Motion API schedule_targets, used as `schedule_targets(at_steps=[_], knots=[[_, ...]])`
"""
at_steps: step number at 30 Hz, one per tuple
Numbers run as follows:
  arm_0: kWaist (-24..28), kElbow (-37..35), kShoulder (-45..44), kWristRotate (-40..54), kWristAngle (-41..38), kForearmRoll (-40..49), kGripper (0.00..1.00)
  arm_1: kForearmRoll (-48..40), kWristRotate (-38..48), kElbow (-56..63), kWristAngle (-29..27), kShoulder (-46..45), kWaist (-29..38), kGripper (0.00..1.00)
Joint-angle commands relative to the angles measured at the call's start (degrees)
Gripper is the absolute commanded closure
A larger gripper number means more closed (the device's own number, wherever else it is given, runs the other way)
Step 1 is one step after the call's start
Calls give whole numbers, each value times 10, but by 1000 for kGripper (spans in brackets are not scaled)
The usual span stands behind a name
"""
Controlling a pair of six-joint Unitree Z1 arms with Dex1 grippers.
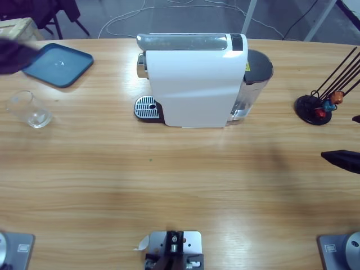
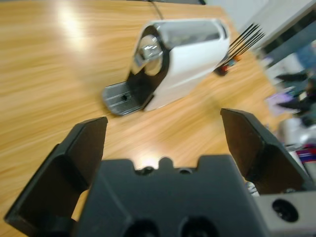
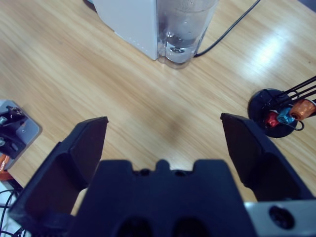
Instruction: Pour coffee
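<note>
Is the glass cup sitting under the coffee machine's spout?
No, the glass cup stands far off from the coffee machine, whose drip tray is bare.

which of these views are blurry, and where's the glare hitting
Left wrist view: motion-smeared throughout, the white coffee machine soft, a bright glare patch on the wooden table at top left. Right wrist view: sharper, with window-like glare on the wood at upper right, near the black capsule holder. High view: mostly sharp; a dark blurred shape at the upper left edge beside the blue tray.
</note>
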Motion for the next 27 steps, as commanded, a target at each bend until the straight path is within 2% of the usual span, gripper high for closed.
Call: schedule_targets(at_steps=[1, 5, 6, 8, 9, 12, 14, 19, 25, 26, 27], knots=[[-4, -38, 142, -125, -30, -78, 0, -1, -5, 4, 2, 13, -5, 0], [18, -42, 202, -173, -47, -136, 3, -1, -5, 3, 2, 16, -5, 0], [22, -43, 215, -178, -58, -150, 60, -1, -5, 3, 1, 16, -5, 0], [24, -44, 237, -181, -73, -179, 110, 0, -5, 3, 1, 15, -5, 0], [24, -45, 247, -188, -76, -190, 107, 0, -5, 3, 1, 15, -5, 0], [34, -65, 285, -209, -117, -203, 8, -1, -5, 3, 0, 16, -5, 0], [36, -85, 318, -207, -156, -207, 0, -1, -5, 3, 0, 16, -5, 0], [36, -104, 352, -206, -162, -208, 9, 0, -5, 3, -1, 17, -5, 0], [40, -107, 369, -208, -175, -208, 87, -1, -5, 3, -1, 17, -5, 0], [40, -108, 371, -208, -177, -209, 127, 0, -5, 3, -1, 17, -5, 0], [40, -109, 375, -208, -189, -213, 240, 0, -5, 3, -1, 17, -5, 0]])
